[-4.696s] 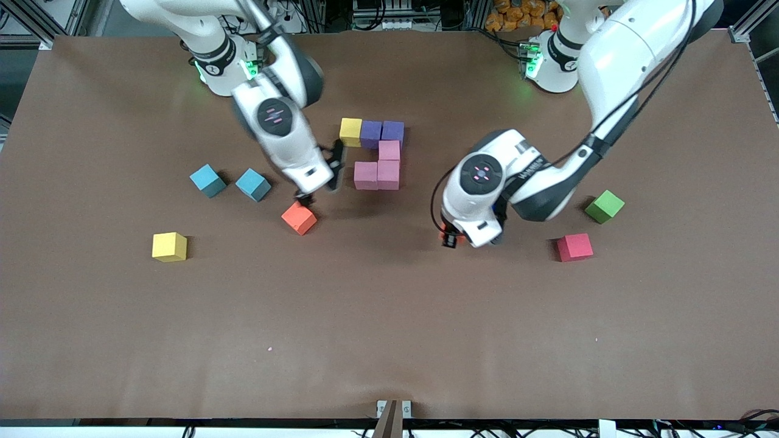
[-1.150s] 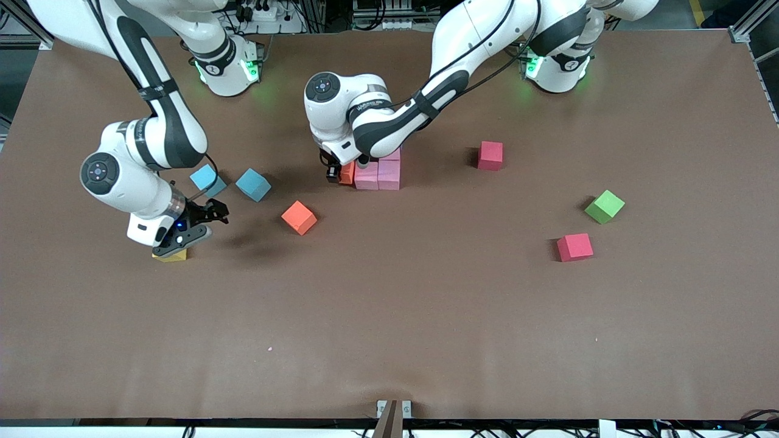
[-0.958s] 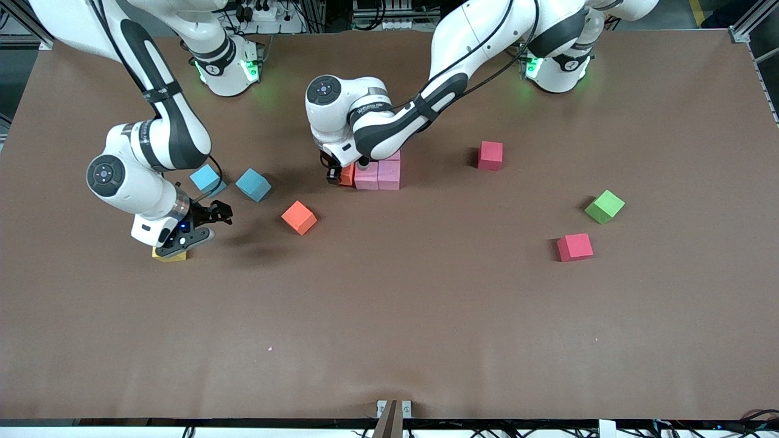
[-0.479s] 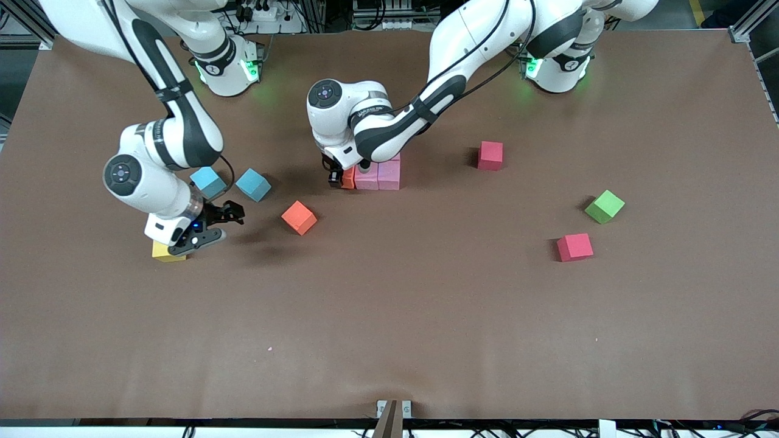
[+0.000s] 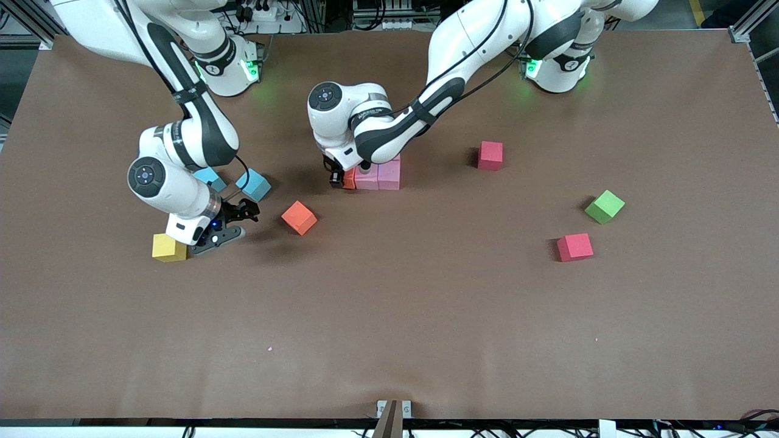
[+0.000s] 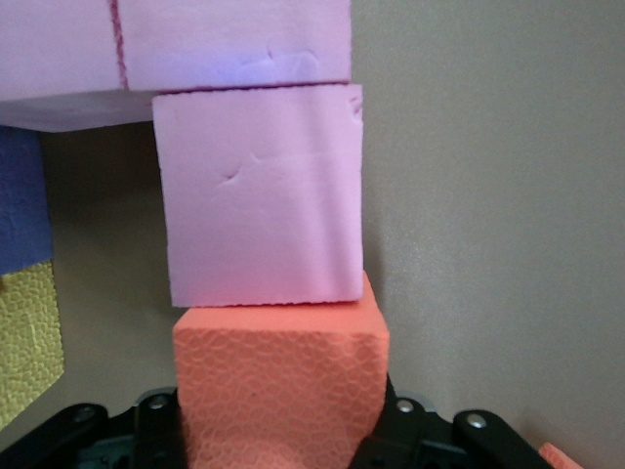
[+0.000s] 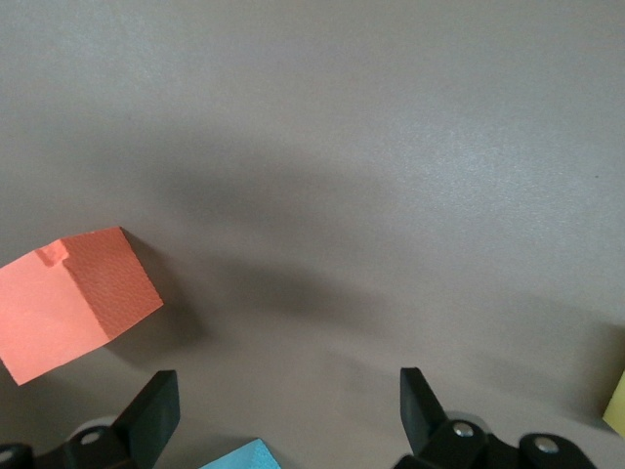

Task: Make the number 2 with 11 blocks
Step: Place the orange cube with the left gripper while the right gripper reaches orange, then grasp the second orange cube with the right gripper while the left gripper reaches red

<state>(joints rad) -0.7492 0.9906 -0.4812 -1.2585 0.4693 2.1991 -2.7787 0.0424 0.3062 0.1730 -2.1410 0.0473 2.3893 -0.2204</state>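
Since a sec ago, right gripper (image 5: 226, 223) has slid off the yellow foam cube (image 5: 167, 247), toward the loose orange foam cube (image 5: 299, 217); fingers spread, empty. Left gripper (image 5: 338, 176) sits low w/ fingers either side of an orange foam cube (image 6: 278, 389) touching the pink foam cube (image 6: 262, 194) row; can't tell if it's gripped.

Cubes in view: three pink (image 6: 59, 44) (image 6: 234, 39) (image 6: 259, 195), two orange (image 5: 299, 217) (image 6: 278, 381), two red (image 5: 490, 155) (image 5: 574, 247), two yellow (image 5: 168, 247) (image 6: 24, 337), two light blue (image 5: 254, 184) (image 5: 209, 176), two purple. Single unit: one green (image 5: 604, 206).
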